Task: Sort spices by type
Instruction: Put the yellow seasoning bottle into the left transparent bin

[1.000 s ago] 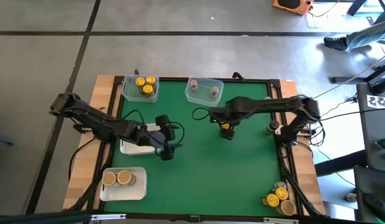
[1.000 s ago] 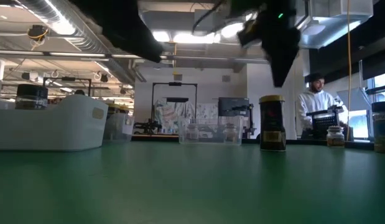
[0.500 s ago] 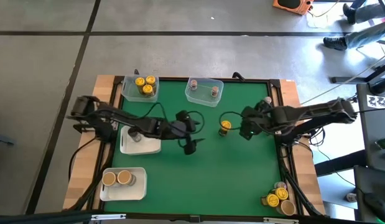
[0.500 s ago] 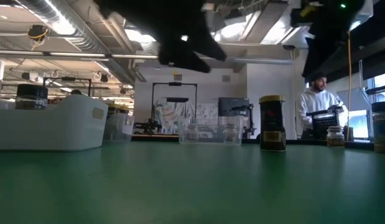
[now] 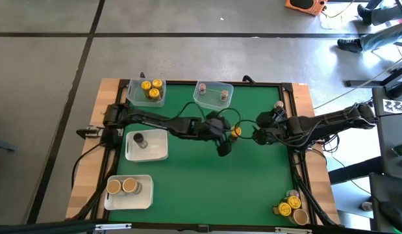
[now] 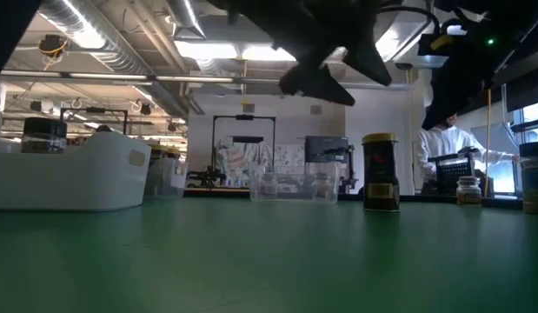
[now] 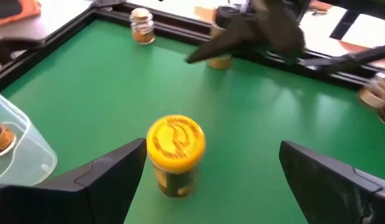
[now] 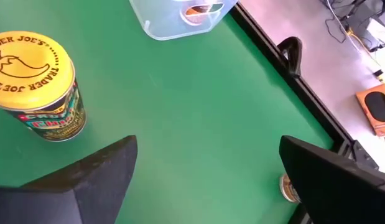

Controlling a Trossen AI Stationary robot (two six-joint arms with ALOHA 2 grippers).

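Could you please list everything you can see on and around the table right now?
Yellow-lidded jar: one, standing alone mid-table.
Clear tub: one, far left edge, holding three yellow-lidded jars.
Second clear tub: one, far middle edge, two small jars inside.
White tray: one, left side, holding one dark-lidded jar.
Second white tray: one, near left corner, holding two tan-lidded jars.
Unsorted jars: a cluster, yellow and tan lids, near right corner.
Small jar: one, by the far right edge.
Person: one, white top, in the room behind.
Left pincer: open, at the lone jar.
Right pincer: open, beside that jar.
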